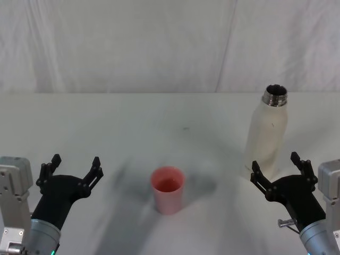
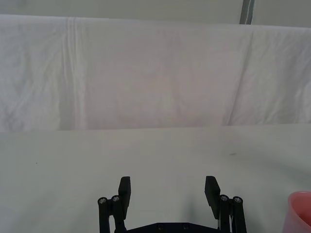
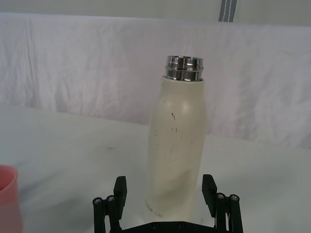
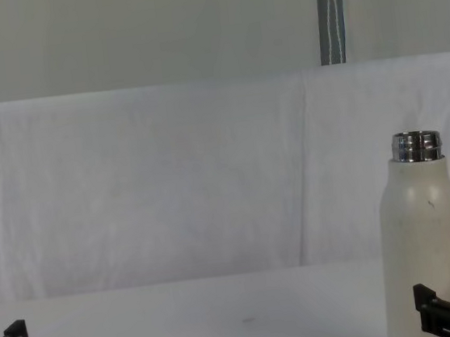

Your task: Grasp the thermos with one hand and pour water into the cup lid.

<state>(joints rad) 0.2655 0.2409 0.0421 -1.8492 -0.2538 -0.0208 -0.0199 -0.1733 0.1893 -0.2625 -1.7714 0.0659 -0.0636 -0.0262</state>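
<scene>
Cream cylindrical thermos (image 1: pixel 267 135), steel neck.

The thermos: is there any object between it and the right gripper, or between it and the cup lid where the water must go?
Nothing visible blocks either path. The right gripper, open, sits just in front of the upright thermos. Between the thermos and the cup lid lies only bare table. The left gripper is open, on the cup lid's far side.

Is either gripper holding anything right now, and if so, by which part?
Nothing is held. The right gripper is open just in front of the thermos, fingers level with its body, not touching. The left gripper is open over bare table.
</scene>
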